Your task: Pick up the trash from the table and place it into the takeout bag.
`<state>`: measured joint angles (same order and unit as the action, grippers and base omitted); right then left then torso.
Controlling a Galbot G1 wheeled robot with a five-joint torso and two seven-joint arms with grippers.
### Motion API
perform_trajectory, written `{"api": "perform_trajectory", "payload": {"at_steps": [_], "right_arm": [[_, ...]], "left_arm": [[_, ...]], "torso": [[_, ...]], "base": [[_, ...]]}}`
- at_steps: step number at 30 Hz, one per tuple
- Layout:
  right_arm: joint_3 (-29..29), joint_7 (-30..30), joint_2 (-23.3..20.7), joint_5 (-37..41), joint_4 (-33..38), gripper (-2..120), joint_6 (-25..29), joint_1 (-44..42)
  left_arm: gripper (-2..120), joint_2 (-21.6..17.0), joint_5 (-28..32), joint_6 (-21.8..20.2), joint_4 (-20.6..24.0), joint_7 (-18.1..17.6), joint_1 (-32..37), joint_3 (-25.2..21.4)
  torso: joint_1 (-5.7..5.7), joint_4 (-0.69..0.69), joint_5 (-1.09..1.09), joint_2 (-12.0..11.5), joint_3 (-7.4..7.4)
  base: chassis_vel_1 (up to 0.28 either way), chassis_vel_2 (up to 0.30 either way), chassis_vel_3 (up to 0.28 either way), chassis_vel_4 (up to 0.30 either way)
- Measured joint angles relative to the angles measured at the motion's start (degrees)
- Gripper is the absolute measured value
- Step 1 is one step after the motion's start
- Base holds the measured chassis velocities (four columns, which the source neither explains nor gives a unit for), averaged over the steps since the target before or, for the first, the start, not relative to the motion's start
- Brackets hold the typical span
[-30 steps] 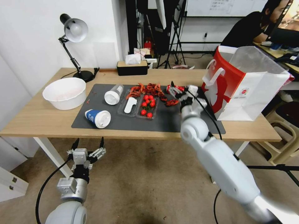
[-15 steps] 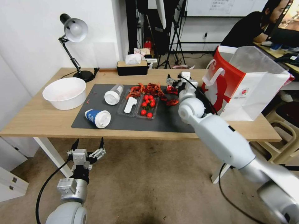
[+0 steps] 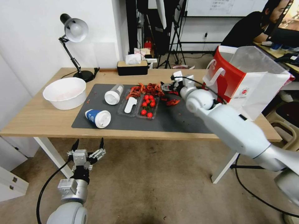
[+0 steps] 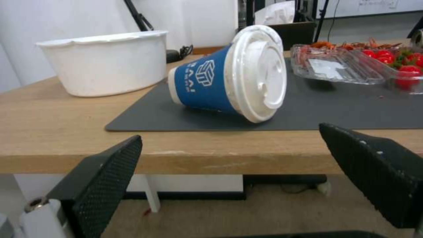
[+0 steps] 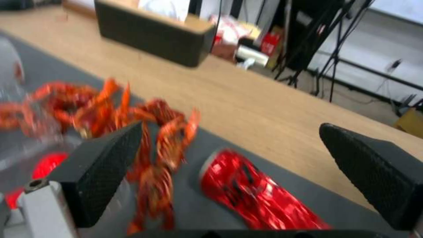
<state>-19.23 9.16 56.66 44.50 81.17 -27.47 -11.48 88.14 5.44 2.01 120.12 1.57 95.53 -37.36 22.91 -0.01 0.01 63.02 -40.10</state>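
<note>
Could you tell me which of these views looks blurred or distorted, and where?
Right wrist view: motion blur smears the crushed red can and red scraps. Left wrist view: sharp on the blue cup. Head view: wide-angle distortion bends the table edges; the takeout bag looks stretched.

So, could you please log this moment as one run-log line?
right gripper: open, over can on mat | left gripper: open, parked below table edge | bag: upright at right end
</note>
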Motion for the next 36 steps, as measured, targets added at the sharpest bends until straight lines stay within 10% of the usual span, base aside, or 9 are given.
{"api": "perform_trajectory", "payload": {"at_steps": [15,24,36], "right_arm": [[1.55,-20.10,0.56,-11.76,-6.22,100,-6.20,5.74],[-2.37,-37.20,2.97,-26.80,-17.67,95,1.22,11.15],[-5.40,-42.33,4.02,-33.73,-24.67,94,5.95,14.38]], "left_arm": [[100,0.30,-0.92,0.10,-0.51,0.02,-0.20,0.62],[100,0.40,-0.89,0.31,-0.72,-0.03,-0.13,0.30],[100,0.53,-1.09,0.45,-1.10,-0.03,-0.30,0.65]], "torso": [[0.00,0.01,0.00,0.00,0.00],[0.00,0.02,0.00,0.00,-0.01],[0.00,0.01,-0.01,0.00,-0.01]], "base": [[0.000,0.000,0.000,0.000],[0.000,0.000,0.000,0.000],[0.000,0.000,0.000,0.000]]}}
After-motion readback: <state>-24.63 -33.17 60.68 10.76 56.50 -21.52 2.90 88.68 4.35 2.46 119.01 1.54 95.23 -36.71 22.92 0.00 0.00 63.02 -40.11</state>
